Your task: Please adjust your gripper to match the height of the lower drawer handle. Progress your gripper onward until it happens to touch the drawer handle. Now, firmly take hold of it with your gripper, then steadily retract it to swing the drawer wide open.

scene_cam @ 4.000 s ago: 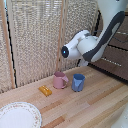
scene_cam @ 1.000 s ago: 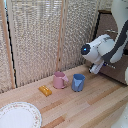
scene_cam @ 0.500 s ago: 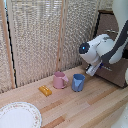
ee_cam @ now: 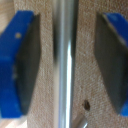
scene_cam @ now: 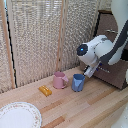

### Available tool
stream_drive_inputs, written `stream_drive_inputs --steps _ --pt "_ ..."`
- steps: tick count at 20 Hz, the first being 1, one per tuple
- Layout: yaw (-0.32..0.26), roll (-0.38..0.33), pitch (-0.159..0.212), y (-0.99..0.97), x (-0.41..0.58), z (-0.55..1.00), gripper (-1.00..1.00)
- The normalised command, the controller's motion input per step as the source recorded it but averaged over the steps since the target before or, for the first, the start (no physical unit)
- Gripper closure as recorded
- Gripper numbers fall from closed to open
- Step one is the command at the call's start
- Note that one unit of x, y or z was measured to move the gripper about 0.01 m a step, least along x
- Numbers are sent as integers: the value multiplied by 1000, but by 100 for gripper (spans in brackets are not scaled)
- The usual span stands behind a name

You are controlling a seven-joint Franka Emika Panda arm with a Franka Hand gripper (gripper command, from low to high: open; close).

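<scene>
In the wrist view the silver drawer handle (ee_cam: pixel 65 45) runs straight between my two blue fingertips. The gripper (ee_cam: pixel 67 62) is open, with one fingertip (ee_cam: pixel 22 60) on each side of the bar and a gap between each pad and the bar. Behind the bar is the dark brown drawer front (ee_cam: pixel 85 30). In the exterior view the gripper (scene_cam: pixel 91 72) is at the lower drawer (scene_cam: pixel 116 76) of the brown cabinet, at the exterior view's right. The handle there shows just right of the gripper.
A blue cup (scene_cam: pixel 78 82), a pink mug (scene_cam: pixel 60 80) and a yellow block (scene_cam: pixel 45 90) stand on the wooden table just beside the gripper. A patterned plate (scene_cam: pixel 19 115) lies near the front. A wicker screen (scene_cam: pixel 40 35) stands behind. The upper drawer (scene_cam: pixel 107 22) is above the arm.
Over four seconds the arm has swung from above the mugs to the cabinet and come lower. In the last second the gripper sank slightly at the lower drawer front.
</scene>
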Motion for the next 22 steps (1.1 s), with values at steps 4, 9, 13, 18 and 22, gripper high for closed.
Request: stream_drive_inputs --steps 4,9,13,18,22 --pt "-24 25 55 77 27 335 -100" --pt "-34 -22 29 239 16 173 -100" --pt "-13 -43 35 170 0 246 -100" --pt "-13 -134 71 397 67 423 -100" --pt "-57 -40 71 261 5 425 -100"
